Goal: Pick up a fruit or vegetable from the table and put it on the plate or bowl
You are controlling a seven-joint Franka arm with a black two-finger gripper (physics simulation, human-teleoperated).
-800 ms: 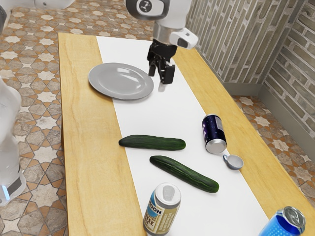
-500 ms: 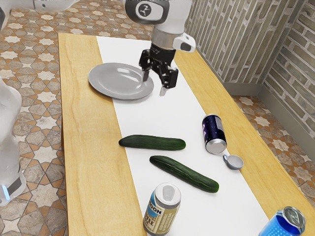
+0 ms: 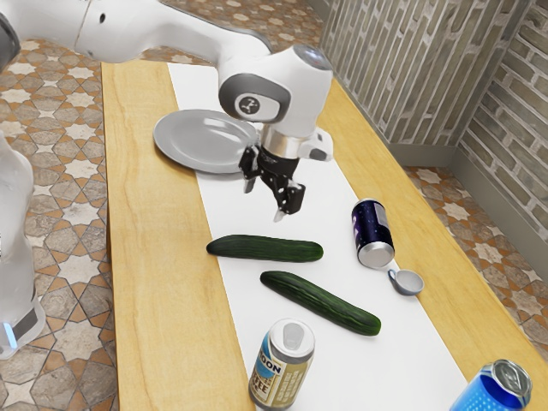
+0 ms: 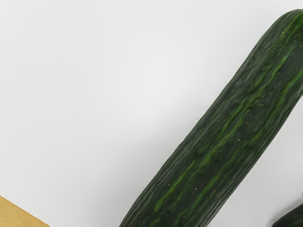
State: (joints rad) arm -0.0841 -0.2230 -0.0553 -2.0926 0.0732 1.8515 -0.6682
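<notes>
Two dark green cucumbers lie on the white runner. The nearer-to-plate cucumber (image 3: pixel 265 248) lies crosswise, and it runs diagonally as a long ribbed body in the wrist view (image 4: pixel 222 142). The second cucumber (image 3: pixel 320 301) lies slanted just beyond it, with its tip (image 4: pixel 291 218) at the wrist view's corner. A grey plate (image 3: pixel 193 141) sits at the far end of the runner, partly behind the arm. My gripper (image 3: pixel 268 199) hangs open and empty above the table, between the plate and the first cucumber.
A dark blue can (image 3: pixel 372 233) lies on its side at the exterior view's right, with a small grey cup (image 3: pixel 406 282) beside it. An upright can (image 3: pixel 282 363) and a blue can (image 3: pixel 497 387) stand near the front edge. Bare wood (image 3: pixel 154 257) flanks the runner.
My arm has swung from beside the plate toward the cucumbers and lowered. The gripper has turned and its fingers have spread. No object moved.
</notes>
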